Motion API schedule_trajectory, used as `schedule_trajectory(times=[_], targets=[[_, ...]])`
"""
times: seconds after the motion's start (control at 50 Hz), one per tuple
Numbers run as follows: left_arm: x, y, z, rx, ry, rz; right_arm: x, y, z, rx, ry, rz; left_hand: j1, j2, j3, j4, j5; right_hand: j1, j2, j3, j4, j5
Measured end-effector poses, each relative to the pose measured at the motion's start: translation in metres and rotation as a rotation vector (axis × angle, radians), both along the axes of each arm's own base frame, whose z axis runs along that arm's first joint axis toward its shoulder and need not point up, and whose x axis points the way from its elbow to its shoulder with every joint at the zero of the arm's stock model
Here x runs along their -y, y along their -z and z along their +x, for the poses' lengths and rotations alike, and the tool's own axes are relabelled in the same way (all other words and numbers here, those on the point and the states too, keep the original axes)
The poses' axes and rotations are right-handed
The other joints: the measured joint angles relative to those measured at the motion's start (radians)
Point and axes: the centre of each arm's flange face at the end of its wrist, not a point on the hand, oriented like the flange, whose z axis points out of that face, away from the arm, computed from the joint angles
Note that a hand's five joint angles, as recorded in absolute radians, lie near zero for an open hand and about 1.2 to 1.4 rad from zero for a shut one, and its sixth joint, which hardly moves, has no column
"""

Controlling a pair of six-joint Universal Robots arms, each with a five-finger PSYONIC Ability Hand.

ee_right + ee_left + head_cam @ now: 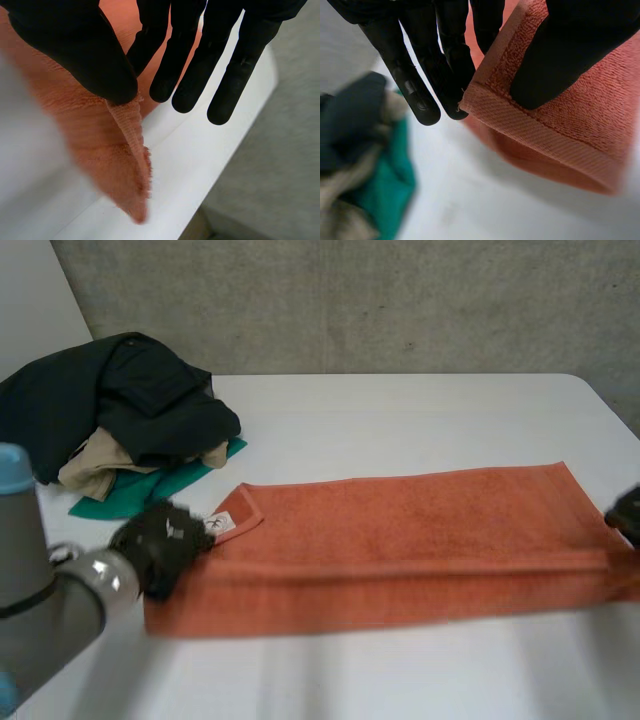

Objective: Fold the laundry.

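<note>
- The orange towel [400, 540] lies stretched lengthwise across the white desk [400, 420], with one hand at each short end.
- The left hand [160, 540] is at the towel's end nearest the clothes. In the left wrist view its thumb [570, 45] presses down on the hemmed corner of the towel [570, 130].
- The fingers [420, 95] are straight and reach under that corner's edge. The corner is pinched between thumb and fingers and lifted off the desk.
- A small white label [220, 525] sits on the towel just beside the left hand's fingers.
- The right hand [628, 512] is at the towel's opposite end, close to the desk's edge.
- In the right wrist view its thumb [85, 55] clamps the towel's edge [105, 150] against the nearest of the fingers [182, 80]. The other fingers are straight and slightly spread.
- The cloth hangs from that pinch, below the fingertips, with the desk's edge beyond them.
- A pile of clothes [120, 410] lies on the desk beyond the left hand's fingers, apart from the towel. It has a dark garment [350, 115] on top, a beige garment [90, 465] under it and a green cloth [390, 185] at the bottom.
</note>
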Motion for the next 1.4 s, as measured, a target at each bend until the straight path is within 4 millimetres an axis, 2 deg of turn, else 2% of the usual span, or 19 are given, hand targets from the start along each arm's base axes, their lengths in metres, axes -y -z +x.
schedule_trajectory(times=[0.1, 0.28, 0.34, 0.44, 0.46, 0.5, 0.54, 0.56, 0.58, 0.6, 0.7, 0.8, 0.94, 0.98, 1.1, 1.18, 1.2, 1.32, 1.4], targets=[[0.042, 0.003, -0.016, -0.057, -0.053, -0.105, 0.024, 0.001, 0.022, 0.041, -0.041, -0.134, 0.0, 0.0, 0.0, 0.0, 0.0, 0.0, 0.0, 0.0, 0.0, 0.001], [0.086, 0.006, -0.049, -0.111, -0.06, -0.206, 0.077, -0.006, 0.047, 0.081, -0.082, -0.374, 0.0, 0.0, 0.0, 0.0, 0.0, 0.0, 0.0, 0.0, 0.0, 0.002], [0.109, -0.016, -0.061, -0.17, -0.055, -0.322, 0.097, -0.027, 0.049, 0.097, -0.066, -0.493, 0.0, 0.0, 0.0, 0.001, 0.0, 0.0, 0.0, 0.001, 0.0, 0.002], [0.15, -0.09, -0.08, -0.351, -0.046, -0.648, 0.127, -0.097, 0.051, 0.182, -0.026, -0.797, 0.0, 0.0, 0.0, 0.003, 0.0, 0.0, 0.0, 0.001, 0.0, 0.002], [0.157, -0.118, -0.082, -0.421, -0.045, -0.757, 0.13, -0.119, 0.05, 0.22, -0.022, -0.885, 0.0, 0.0, 0.0, 0.003, 0.0, 0.0, 0.0, 0.001, 0.0, 0.002], [0.164, -0.156, -0.083, -0.529, -0.042, -0.905, 0.131, -0.153, 0.05, 0.286, -0.021, -1.011, 0.0, 0.0, 0.0, 0.003, 0.0, 0.0, 0.0, 0.001, 0.0, 0.002], [0.166, -0.177, -0.082, -0.599, -0.036, -0.984, 0.129, -0.177, 0.049, 0.337, -0.026, -1.094, 0.0, 0.0, 0.0, 0.003, 0.0, 0.0, 0.0, 0.001, 0.0, 0.002], [0.166, -0.177, -0.082, -0.599, -0.036, -0.984, 0.129, -0.177, 0.049, 0.337, -0.026, -1.094, 0.0, 0.0, 0.0, 0.003, 0.0, 0.0, 0.0, 0.001, 0.0, 0.002], [0.166, -0.192, -0.081, -0.653, -0.03, -1.035, 0.128, -0.181, 0.049, 0.347, -0.028, -1.109, 0.0, 0.0, 0.0, 0.003, 0.0, 0.0, 0.0, 0.001, 0.0, 0.002], [0.166, -0.205, -0.079, -0.713, -0.021, -1.078, 0.123, -0.206, 0.046, 0.409, -0.039, -1.188, 0.0, 0.0, 0.0, 0.003, 0.0, 0.0, 0.0, 0.001, 0.0, 0.002], [0.168, -0.204, -0.077, -0.75, -0.018, -1.053, 0.121, -0.212, 0.045, 0.439, -0.043, -1.195, 0.0, 0.0, 0.0, 0.003, 0.0, 0.0, 0.0, 0.001, 0.0, 0.002], [0.168, -0.16, -0.079, -0.693, -0.04, -0.878, 0.122, -0.183, 0.045, 0.432, -0.031, -1.06, 0.0, 0.001, 0.0, 0.003, 0.0, 0.0, 0.0, 0.001, 0.0, 0.002], [0.148, -0.093, -0.079, -0.587, -0.057, -0.65, 0.115, -0.119, 0.044, 0.402, -0.036, -0.787, 0.0, 0.001, 0.001, 0.003, 0.0, 0.0, 0.0, 0.001, 0.0, 0.002], [0.142, -0.082, -0.078, -0.568, -0.059, -0.612, 0.112, -0.107, 0.044, 0.399, -0.036, -0.736, 0.0, 0.001, 0.0, 0.003, 0.0, 0.0, 0.0, 0.001, 0.0, 0.002], [0.09, -0.031, -0.064, -0.436, -0.073, -0.358, 0.081, -0.038, 0.026, 0.355, 0.034, -0.381, 0.0, 0.001, 0.0, 0.003, 0.0, 0.0, 0.0, 0.001, 0.0, 0.002], [0.067, -0.019, -0.054, -0.385, -0.081, -0.267, 0.067, -0.027, 0.015, 0.317, 0.065, -0.287, 0.0, 0.001, 0.001, 0.003, 0.0, 0.0, 0.0, 0.001, 0.0, 0.002], [0.041, -0.013, -0.043, -0.331, -0.088, -0.183, 0.048, -0.02, 0.001, 0.252, 0.094, -0.185, 0.0, 0.001, 0.001, 0.003, 0.0, 0.0, 0.0, 0.001, 0.0, 0.002], [-0.029, -0.015, -0.011, -0.169, -0.086, 0.0, -0.003, -0.02, -0.029, 0.037, 0.101, 0.033, 0.0, 0.001, 0.001, 0.003, 0.0, 0.0, 0.0, 0.001, 0.0, 0.002], [-0.059, -0.022, 0.002, -0.081, -0.065, 0.072, -0.022, -0.025, -0.037, -0.05, 0.075, 0.1, 0.0, 0.001, 0.001, 0.003, 0.0, 0.0, 0.0, 0.001, 0.0, 0.003]])
